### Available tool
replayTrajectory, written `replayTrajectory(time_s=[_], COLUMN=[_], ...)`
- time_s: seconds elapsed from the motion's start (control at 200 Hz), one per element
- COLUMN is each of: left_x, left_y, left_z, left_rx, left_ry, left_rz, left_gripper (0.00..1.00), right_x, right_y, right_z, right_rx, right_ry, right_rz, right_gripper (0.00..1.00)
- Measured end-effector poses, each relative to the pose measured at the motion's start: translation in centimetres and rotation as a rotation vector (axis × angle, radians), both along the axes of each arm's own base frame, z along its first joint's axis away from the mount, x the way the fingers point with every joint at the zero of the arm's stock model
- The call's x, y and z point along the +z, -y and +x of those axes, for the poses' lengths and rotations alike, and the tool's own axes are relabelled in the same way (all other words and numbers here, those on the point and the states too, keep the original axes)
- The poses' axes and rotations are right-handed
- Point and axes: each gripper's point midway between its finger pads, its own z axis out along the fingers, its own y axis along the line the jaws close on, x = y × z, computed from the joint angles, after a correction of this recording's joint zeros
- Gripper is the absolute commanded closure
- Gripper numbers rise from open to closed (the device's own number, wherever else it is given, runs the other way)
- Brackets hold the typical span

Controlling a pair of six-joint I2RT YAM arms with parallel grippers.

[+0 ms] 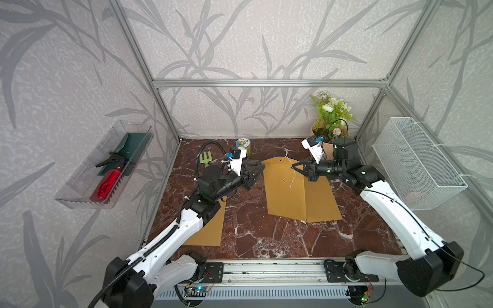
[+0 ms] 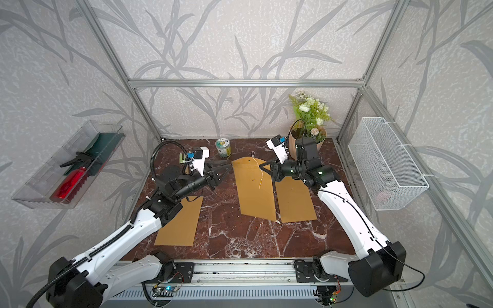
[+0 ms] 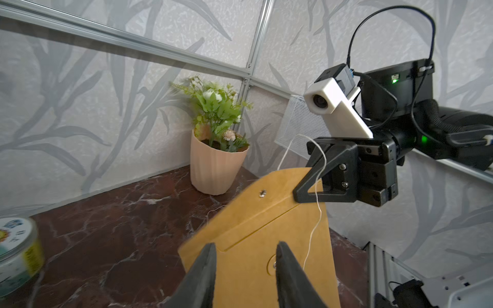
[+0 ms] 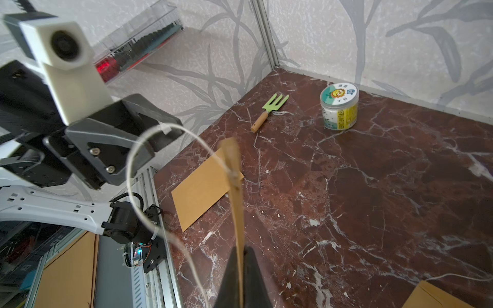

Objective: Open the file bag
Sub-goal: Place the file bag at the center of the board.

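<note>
file bag (image 1: 284, 194): mid-table; flap end lifted off the marble table (image 1: 253, 234); white string (image 1: 294, 176) dangling | right gripper (image 1: 293, 166): pressed together on the flap's edge (paper edge-on between its fingers) | left gripper (image 1: 260, 165): jaws spread; just beside the bag's left edge

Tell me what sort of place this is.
Probably a staged robot test cell, not a real room: a silver aluminium frame with leaf-patterned wallpaper panels boxes in a red-brown marble-look tabletop, and two white-and-black robot arms are mounted on a metal rail at its front edge.
</note>
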Motion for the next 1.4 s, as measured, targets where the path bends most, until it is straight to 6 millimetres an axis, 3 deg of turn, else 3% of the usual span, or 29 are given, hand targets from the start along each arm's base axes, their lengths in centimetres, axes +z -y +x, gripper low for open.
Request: replayTrajectory(time_s=[0.235, 0.47, 0.905, 1.1, 1.4], left_x=[-0.8, -2.7, -1.8, -2.3, -3.0], left_y=[-3.4, -5.3, -8.6, -9.1, -9.1], left_z=[-0.4, -1.0, -3.2, -3.4, -3.5], left_rx=[0.144, 0.219, 0.332, 0.349, 0.349], left_ry=[0.000, -0.042, -0.026, -0.041, -0.065], left_rz=[0.063, 0.101, 0.096, 0.109, 0.128], left_gripper=[0.59, 0.60, 0.60, 0.60, 0.60], right_x=[-5.1, -10.4, -19.3, -21.1, -21.3], right_y=[-0.4, -0.8, -0.2, -0.2, 1.1], right_z=[3.1, 5.7, 8.9, 9.7, 11.7], right_rx=[-0.034, -0.061, -0.086, -0.064, -0.065], right_ry=[-0.120, -0.218, -0.375, -0.387, -0.361], right_rz=[-0.062, -0.117, -0.210, -0.243, -0.278], right_gripper=[0.99, 0.99, 0.98, 0.96, 0.95])
